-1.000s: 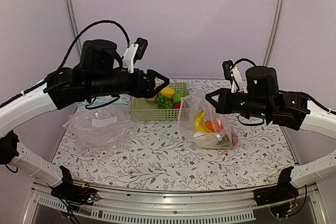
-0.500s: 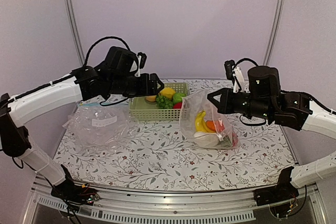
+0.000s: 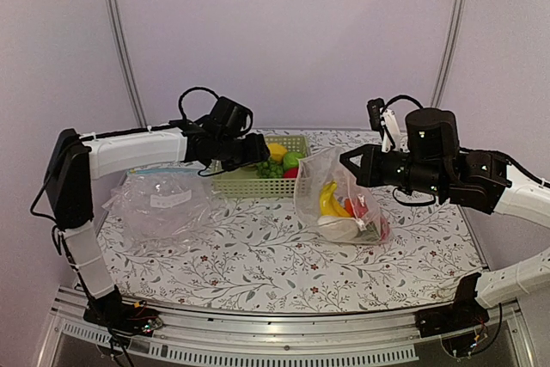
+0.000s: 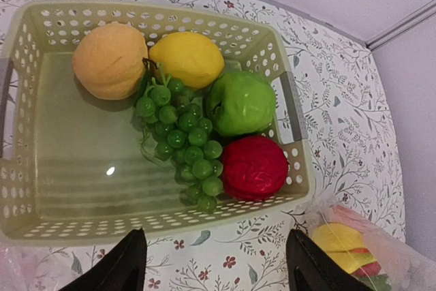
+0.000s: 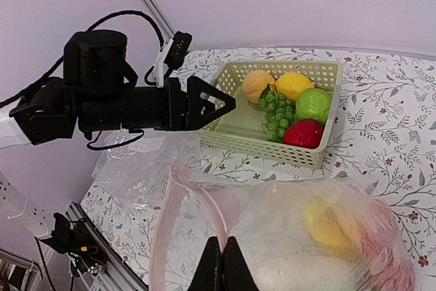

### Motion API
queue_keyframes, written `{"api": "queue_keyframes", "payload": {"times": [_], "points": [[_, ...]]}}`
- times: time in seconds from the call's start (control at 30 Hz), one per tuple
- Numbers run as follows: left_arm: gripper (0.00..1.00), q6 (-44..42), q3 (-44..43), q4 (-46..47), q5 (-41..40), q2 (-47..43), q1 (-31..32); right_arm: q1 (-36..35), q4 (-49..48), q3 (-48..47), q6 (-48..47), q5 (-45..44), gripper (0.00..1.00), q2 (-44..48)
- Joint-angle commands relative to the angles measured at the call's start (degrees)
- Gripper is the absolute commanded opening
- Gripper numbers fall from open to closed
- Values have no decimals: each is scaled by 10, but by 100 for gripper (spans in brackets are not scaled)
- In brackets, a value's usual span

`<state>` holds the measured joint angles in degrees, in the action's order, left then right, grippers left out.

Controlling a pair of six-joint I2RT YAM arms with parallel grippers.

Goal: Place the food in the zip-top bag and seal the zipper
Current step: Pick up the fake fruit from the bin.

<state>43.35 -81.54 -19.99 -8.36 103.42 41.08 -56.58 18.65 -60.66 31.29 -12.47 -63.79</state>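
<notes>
A pale green basket (image 4: 143,225) holds an orange peach (image 4: 109,59), a lemon (image 4: 187,58), green grapes (image 4: 180,141), a green fruit (image 4: 242,102) and a red apple (image 4: 255,167). My left gripper (image 4: 212,253) is open and empty, hovering over the basket's near wall (image 3: 232,183); it also shows in the top view (image 3: 258,150). My right gripper (image 5: 223,255) is shut on the pink zipper (image 5: 204,202) of the zip-top bag (image 3: 326,174) and holds its mouth up and open. A banana (image 3: 327,199) and a white oblong piece (image 3: 338,229) lie in the bag. No slider shows.
A second clear bag with a blue strip and white label (image 3: 161,202) lies flat at the left of the floral table (image 3: 258,255). The basket stands at the back middle, just left of the held bag. Metal posts (image 3: 120,40) rise at both back corners.
My left arm has stretched out and dropped toward the basket, its gripper now low over the near wall. My right gripper still holds the bag in about the same place.
</notes>
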Motion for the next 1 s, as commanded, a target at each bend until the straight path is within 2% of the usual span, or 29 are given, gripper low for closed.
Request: {"api": "queue_keyframes", "payload": {"times": [0.0,0.47,0.8,0.97], "points": [[69,17,-47,40,-9,61,-15,-3,-1,5,-7,-10,0,7],[68,5,-164,4,5,231,-50,-2,1,7,-8,-18,0,13],[69,-11,-209,-8,26,289,-70,-2,2,9,-4,-20,0,11],[66,-13,-243,-11,42,326,-74,-3,2,9,-4,-18,0,13]]}}
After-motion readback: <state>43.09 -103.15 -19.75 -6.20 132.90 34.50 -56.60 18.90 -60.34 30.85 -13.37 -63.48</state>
